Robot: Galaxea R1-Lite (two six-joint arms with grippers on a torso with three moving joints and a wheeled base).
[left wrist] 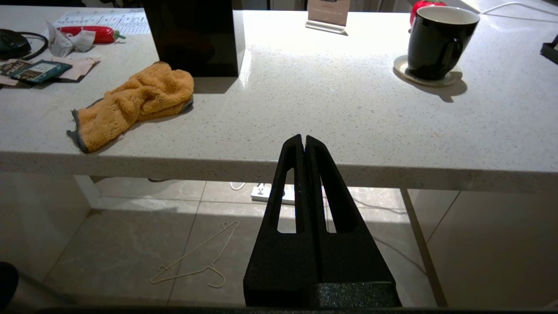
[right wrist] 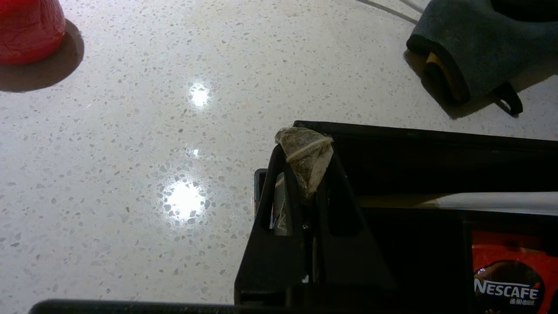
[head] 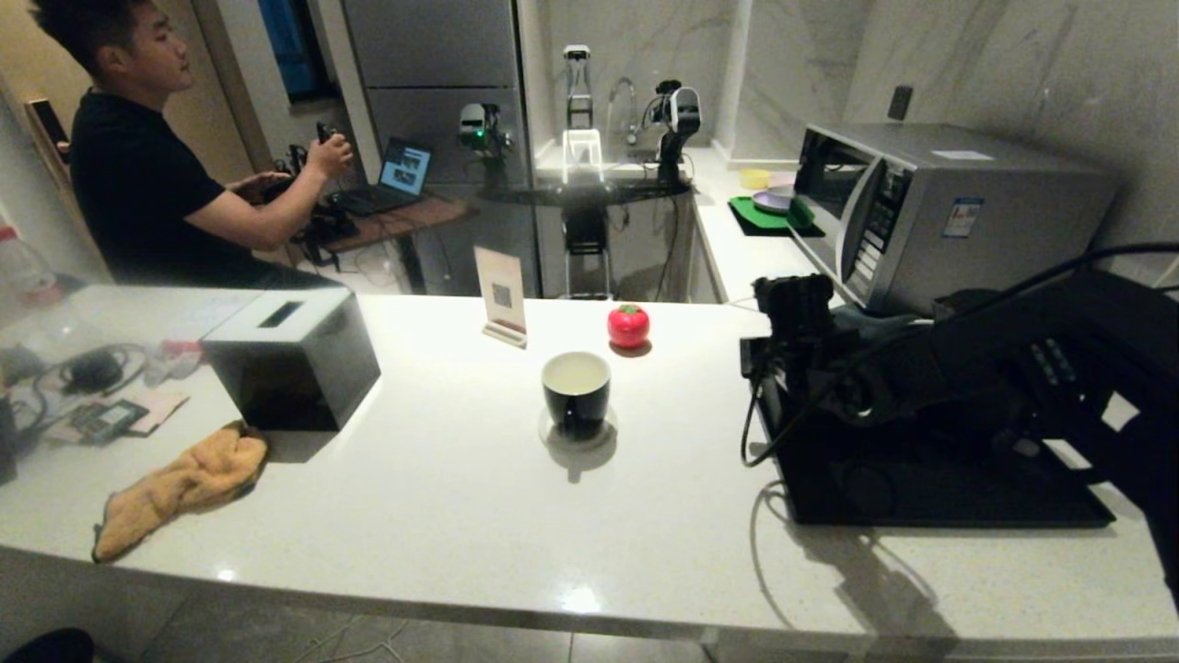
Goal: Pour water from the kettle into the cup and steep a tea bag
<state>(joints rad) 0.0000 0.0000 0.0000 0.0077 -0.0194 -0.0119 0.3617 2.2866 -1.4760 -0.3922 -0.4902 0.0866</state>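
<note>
Cup: in the head view it stands on a small pale coaster at the middle of the white counter, glossy black outside, white inside; whether liquid is in it cannot be told. A red tomato-shaped object sits just beyond it to the right, a card stand beyond to the left. A black box and an orange cloth lie well to the left, with bare counter between them and the cup. On the right, the right arm reaches over a low black tray.

From the left wrist view, the left gripper hangs off the counter's near edge, over the floor, fingers pressed together and holding nothing. The cup is far off to the right.

From the right wrist view, the right gripper is clamped on a tea bag, just at the tray's rim. A red Nescafe packet lies inside the tray. Open counter spreads beside the tray; a grey cloth lies beyond.
</note>
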